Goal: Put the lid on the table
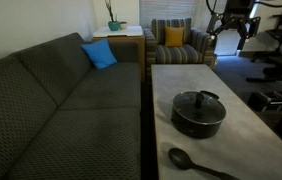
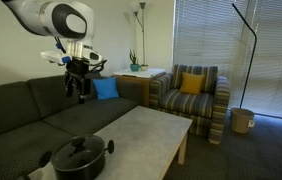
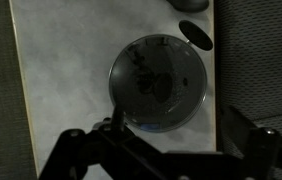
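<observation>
Starting with the lid (image 3: 159,85): sitting closed on top of the black pot (image 1: 198,118), well below the gripper (image 2: 78,88) and pretty much straight under it, going by the wrist view. Looking like clear glass with a thin metal rim and a small dark knob (image 2: 78,144) in the middle. Guessing at a fair bit of weight for its size, totally stiff, slick across the glass and definitely breakable. So not wanting to pinch the dome or grab the rim edge-on. Aiming for the knob instead, closing one finger on either side of it, lifting straight up to clear the pot, then setting it down gently rather than letting it drop.

Hanging high up there with the fingers (image 3: 76,155) spread wide apart, gripping nothing. Needing a long straight descent before any contact.

Moving outward: resting the pot on the table (image 1: 241,135), with plenty of bare grey top down below the gripper on the side away from the couch, so no shortage of landing spots. Also spotting a black spoon (image 1: 186,158) lying on the table near the pot, below the gripper too, and worth avoiding when putting the glass down.

Further out, seeing a dark couch (image 1: 51,110) running alongside and lower than the gripper, plus a striped armchair (image 2: 191,95) well off to one side of it.
</observation>
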Available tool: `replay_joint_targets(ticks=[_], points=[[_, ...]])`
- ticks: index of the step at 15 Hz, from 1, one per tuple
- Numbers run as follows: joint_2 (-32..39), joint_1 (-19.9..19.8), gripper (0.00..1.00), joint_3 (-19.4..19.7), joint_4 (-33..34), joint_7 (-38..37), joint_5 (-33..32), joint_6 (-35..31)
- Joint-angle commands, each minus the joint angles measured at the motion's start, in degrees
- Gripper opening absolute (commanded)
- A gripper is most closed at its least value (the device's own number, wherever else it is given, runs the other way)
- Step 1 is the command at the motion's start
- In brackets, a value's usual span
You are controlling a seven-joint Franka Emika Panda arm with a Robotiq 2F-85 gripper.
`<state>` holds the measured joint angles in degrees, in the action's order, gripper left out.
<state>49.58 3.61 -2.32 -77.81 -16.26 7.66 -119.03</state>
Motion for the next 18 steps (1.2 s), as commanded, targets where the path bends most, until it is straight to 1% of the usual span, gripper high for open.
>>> replay_joint_targets(ticks=[1,4,7,8,9,11,18], points=[[10.98,0.61,1.0,0.71,13.65,-1.15,0.16,5.2],[17.89,0.91,1.0,0.79,22.15,-1.7,-0.28,9.76],[24.45,0.64,1.0,0.08,31.04,-1.51,-0.82,16.95],[19.2,0.56,1.0,0.09,22.44,-1.07,-0.28,11.65],[21.08,0.6,1.0,0.09,24.97,-1.07,-0.32,13.42],[23.14,0.62,1.0,0.09,27.81,-1.07,-0.33,14.46],[23.51,0.63,1.0,0.09,29.19,-1.07,-0.34,15.43]])
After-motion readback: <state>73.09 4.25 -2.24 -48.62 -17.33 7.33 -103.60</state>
